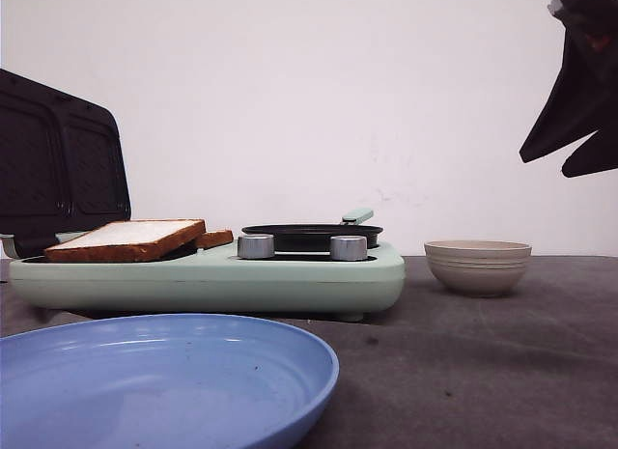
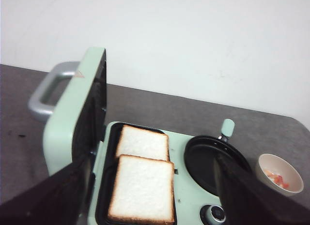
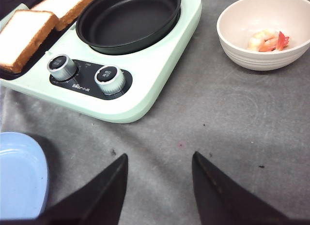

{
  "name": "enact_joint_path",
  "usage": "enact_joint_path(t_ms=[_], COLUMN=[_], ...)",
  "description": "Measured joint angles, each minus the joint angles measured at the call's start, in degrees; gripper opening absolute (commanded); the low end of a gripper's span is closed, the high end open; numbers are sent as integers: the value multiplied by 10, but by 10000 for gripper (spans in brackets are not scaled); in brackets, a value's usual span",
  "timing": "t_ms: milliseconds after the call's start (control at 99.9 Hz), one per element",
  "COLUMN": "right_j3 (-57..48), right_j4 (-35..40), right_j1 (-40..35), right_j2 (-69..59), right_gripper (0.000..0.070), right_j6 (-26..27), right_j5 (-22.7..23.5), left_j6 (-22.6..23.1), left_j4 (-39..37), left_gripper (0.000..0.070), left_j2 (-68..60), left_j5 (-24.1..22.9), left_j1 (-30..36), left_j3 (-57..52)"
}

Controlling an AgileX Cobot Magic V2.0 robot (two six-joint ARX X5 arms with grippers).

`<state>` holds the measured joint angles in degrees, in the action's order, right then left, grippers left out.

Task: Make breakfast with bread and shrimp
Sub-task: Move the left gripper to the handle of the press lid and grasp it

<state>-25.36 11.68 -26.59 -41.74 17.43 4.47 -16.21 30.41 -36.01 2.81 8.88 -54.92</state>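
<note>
Two slices of white bread (image 2: pixel 143 188) (image 2: pixel 143 142) lie side by side in the black tray of a mint-green breakfast maker (image 1: pixel 212 275). They also show in the front view (image 1: pixel 130 237) and the right wrist view (image 3: pixel 24 36). Pink shrimp (image 3: pixel 265 40) lie in a beige bowl (image 1: pixel 478 266) to the right of the maker. My left gripper (image 2: pixel 150 159) is open and empty above the bread; it does not show in the front view. My right gripper (image 3: pixel 160 155) is open and empty, high above the table at the right (image 1: pixel 550 164).
The maker's lid (image 2: pixel 77 113) stands open at the left with a grey handle. An empty black pan (image 3: pixel 126 22) sits on its right half, two knobs (image 3: pixel 110 79) in front. A blue plate (image 1: pixel 154 381) lies at the table's near left.
</note>
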Motion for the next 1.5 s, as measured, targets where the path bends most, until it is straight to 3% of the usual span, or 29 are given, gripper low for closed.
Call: enact_joint_path(t_ms=[260, 570, 720, 1081, 1291, 1501], right_j3=[0, 0, 0, 0, 0, 0], right_j4=[-1, -1, -2, -13, -13, -13], right_j1=[0, 0, 0, 0, 0, 0], right_j2=[0, 0, 0, 0, 0, 0], right_gripper=[248, 248, 248, 248, 248, 248], right_j6=[0, 0, 0, 0, 0, 0], right_j5=[-15, -15, -20, -30, -30, -30], left_j6=[-6, -103, -148, -168, -185, -202], left_j4=[50, 15, -10, -38, -85, -104], left_gripper=[434, 434, 434, 434, 434, 434], left_j2=[-145, -269, -311, -413, -461, -484], left_j5=[112, 258, 273, 276, 315, 318], left_j1=[-109, -280, -309, -308, -307, -300], left_j3=[-129, -168, -168, -168, -168, -168])
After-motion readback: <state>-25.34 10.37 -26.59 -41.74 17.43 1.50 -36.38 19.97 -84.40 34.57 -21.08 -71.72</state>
